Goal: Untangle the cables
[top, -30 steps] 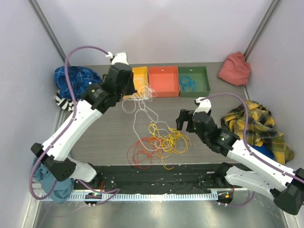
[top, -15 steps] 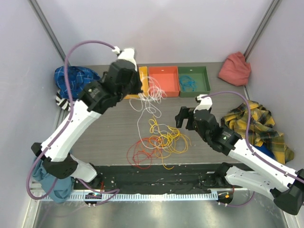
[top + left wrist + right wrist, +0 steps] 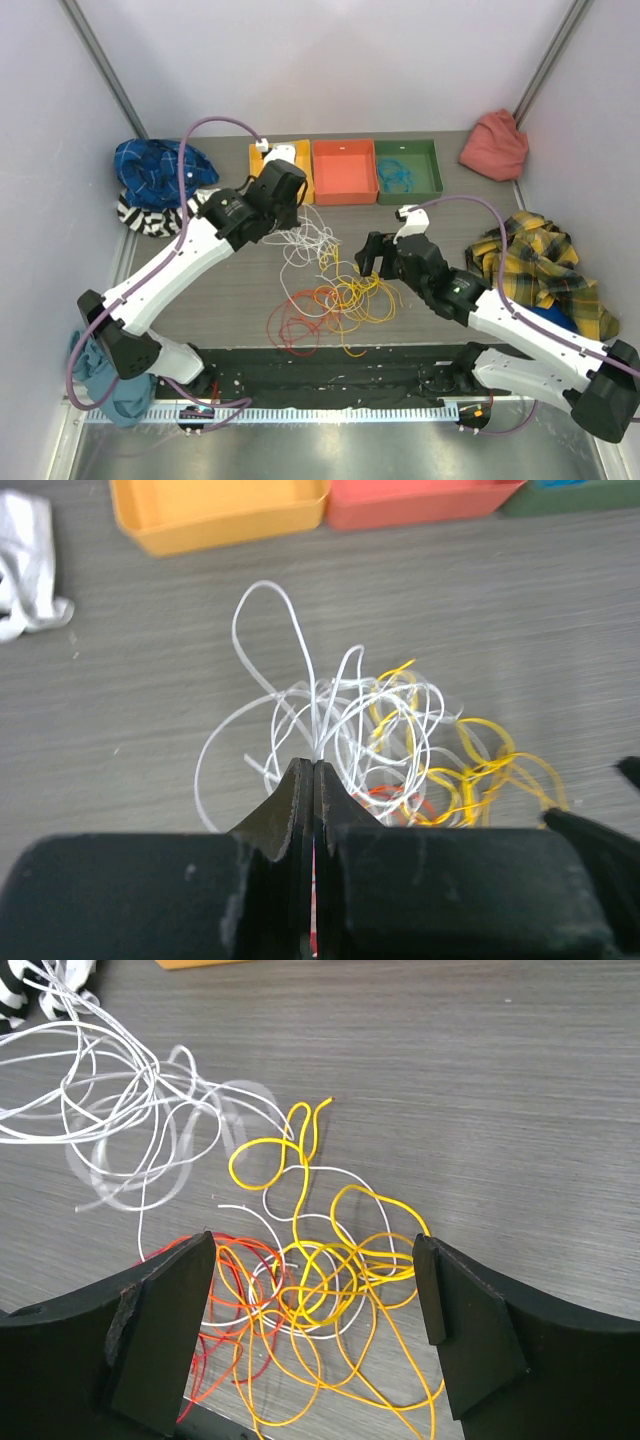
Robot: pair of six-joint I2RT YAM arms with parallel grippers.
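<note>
The cables (image 3: pixel 330 290) lie in one loose heap at the middle of the desk (image 3: pixel 235 295), and the heap has a clear long axis. It runs from the white cable (image 3: pixel 305 240) at the far left, down through the yellow cable (image 3: pixel 357 290), to the orange cable (image 3: pixel 345 325) and red cable (image 3: pixel 288 322) at the near side.

The left pincer (image 3: pixel 313 765) sits at the white end, pressed together. A white strand rises straight out of its tips, so it appears to be pinching the white cable. The rest of the white loops fan out beyond the tips towards the yellow bin (image 3: pixel 220 535).

The right pincer (image 3: pixel 315 1245) is spread wide and holds nothing. It points at the yellow knot from well above the desk, one finger on each side of it, with the red and orange strands under its left finger. This makes it the nearer arm for the yellow cable.

White and yellow are tangled together, with white strands running right into the yellow knot. The coming move probably turns on this tangle: the white would be drawn along the heap's axis, away to the far left, while the yellow is pinned or lifted the other way.

The desk is flat, matt wood grain, so thin wire should slide on it easily. There is bare room to the left and to the near right. The orange bin (image 3: pixel 345 170) and green bin (image 3: pixel 428 165) close off the far side, and a plaid cloth (image 3: pixel 540 265) lies at the right.
</note>
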